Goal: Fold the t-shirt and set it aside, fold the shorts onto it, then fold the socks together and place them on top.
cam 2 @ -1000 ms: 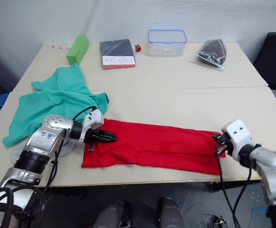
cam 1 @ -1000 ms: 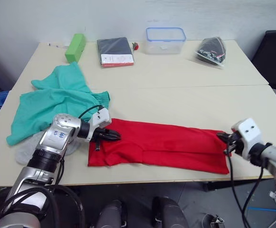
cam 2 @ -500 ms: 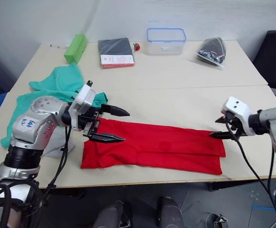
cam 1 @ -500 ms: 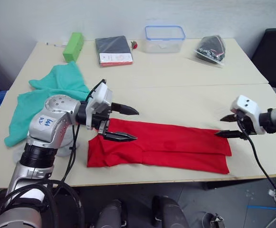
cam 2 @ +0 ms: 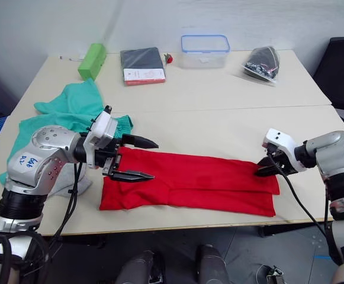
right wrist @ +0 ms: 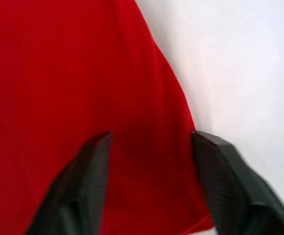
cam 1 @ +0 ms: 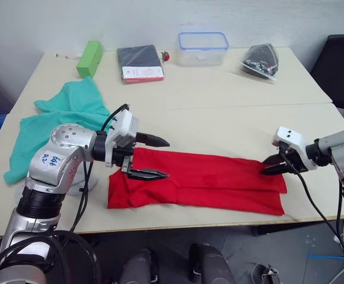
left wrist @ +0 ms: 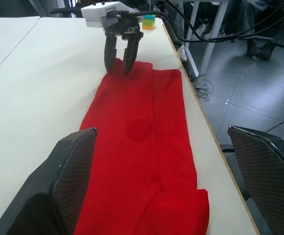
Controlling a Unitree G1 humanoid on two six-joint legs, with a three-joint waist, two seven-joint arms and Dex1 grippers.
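The t-shirt [cam 1: 198, 184] lies flat along the near edge of the surface [cam 1: 231, 100], folded into one long red band running from 9 o'clock to 3 o'clock. The left hand [cam 1: 155, 157] hovers just above the band's 9 o'clock end with its two black fingers [cam 1: 150, 174] spread wide and nothing between them; the lower finger sits over the red cloth, the upper one over bare surface just beyond the cloth's far edge. The right hand [cam 2: 264, 170] is down at the far corner of the 3 o'clock end, fingers parted with the red fabric lying between them in the wrist view, tips at the cloth; whether they pinch it cannot be told. The band shows a lengthwise fold line and a thicker, doubled lump at the near 9 o'clock corner.

Further out at 9 to 10 o'clock, the shorts [cam 1: 59, 121] lie crumpled and unfolded, teal-green, one piece. Part of the socks [cam 1: 86, 183] shows as a pale grey patch under the left forearm, beside the shorts; their number cannot be told.

Along the far edge stand one green box [cam 1: 89, 58], one dark flat packet [cam 1: 141, 63], one clear container [cam 1: 203, 48] with a blue rim, and one bag [cam 1: 261, 60] of dark items.
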